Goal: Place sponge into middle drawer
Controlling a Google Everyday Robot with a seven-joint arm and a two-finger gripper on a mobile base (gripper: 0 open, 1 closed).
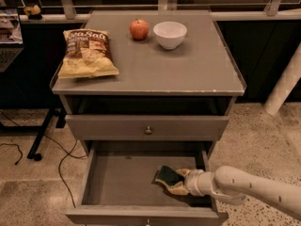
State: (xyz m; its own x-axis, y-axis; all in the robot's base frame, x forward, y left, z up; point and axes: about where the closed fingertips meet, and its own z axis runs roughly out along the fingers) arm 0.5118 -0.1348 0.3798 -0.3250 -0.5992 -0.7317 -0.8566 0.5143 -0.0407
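Note:
The middle drawer (117, 182) is pulled open below the cabinet top, its grey floor showing. The sponge (168, 176), pale yellow with a dark green face up, is low inside the drawer at its right side, at or just above the floor. My gripper (179, 181) reaches in from the right over the drawer's right wall and is closed on the sponge's right end. The white arm (254, 190) extends off to the lower right.
On the cabinet top lie a chip bag (87, 53), a red apple (139, 29) and a white bowl (170, 34). A shut drawer front with a knob (148, 130) sits one tier higher. Cables (61, 164) trail on the floor at left; a white post (284, 86) stands at right.

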